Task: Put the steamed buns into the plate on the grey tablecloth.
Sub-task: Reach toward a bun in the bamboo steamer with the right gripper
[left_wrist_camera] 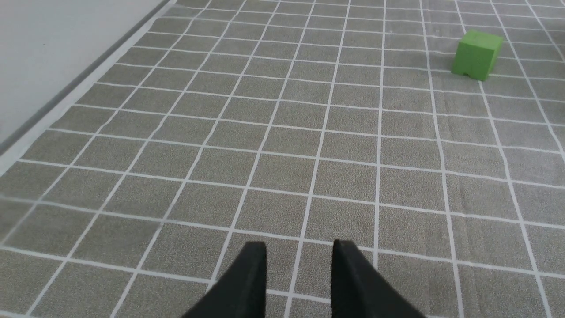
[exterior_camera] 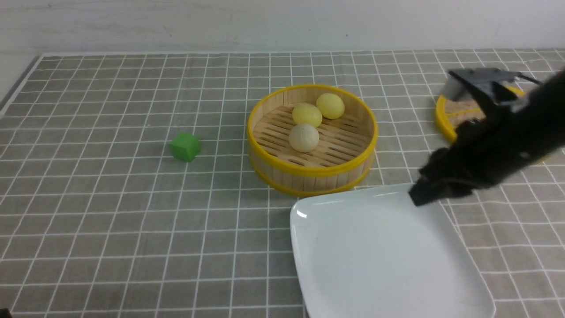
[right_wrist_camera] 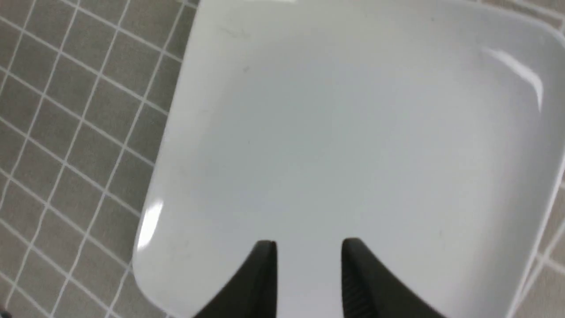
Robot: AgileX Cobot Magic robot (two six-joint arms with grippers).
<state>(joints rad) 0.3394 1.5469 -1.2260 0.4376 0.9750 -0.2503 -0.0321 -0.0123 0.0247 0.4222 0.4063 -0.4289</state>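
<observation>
Three steamed buns lie in a round bamboo steamer (exterior_camera: 309, 170) with yellow rims: two pale yellow ones (exterior_camera: 330, 105) (exterior_camera: 306, 114) and an off-white one (exterior_camera: 303, 137). The white square plate (exterior_camera: 379, 256) sits empty on the grey tablecloth (exterior_camera: 110, 221), just in front of the steamer. My right gripper (exterior_camera: 417, 196) hovers over the plate's far right corner. In the right wrist view it (right_wrist_camera: 309, 251) is open and empty above the plate (right_wrist_camera: 353, 132). My left gripper (left_wrist_camera: 299, 256) is open and empty over bare cloth; it does not show in the front view.
A green cube (exterior_camera: 185, 146) stands on the cloth left of the steamer and shows in the left wrist view (left_wrist_camera: 476, 54). The woven yellow-rimmed lid (exterior_camera: 459, 112) lies at the far right, partly hidden behind my right arm. The cloth's left edge (left_wrist_camera: 66, 95) borders a pale surface.
</observation>
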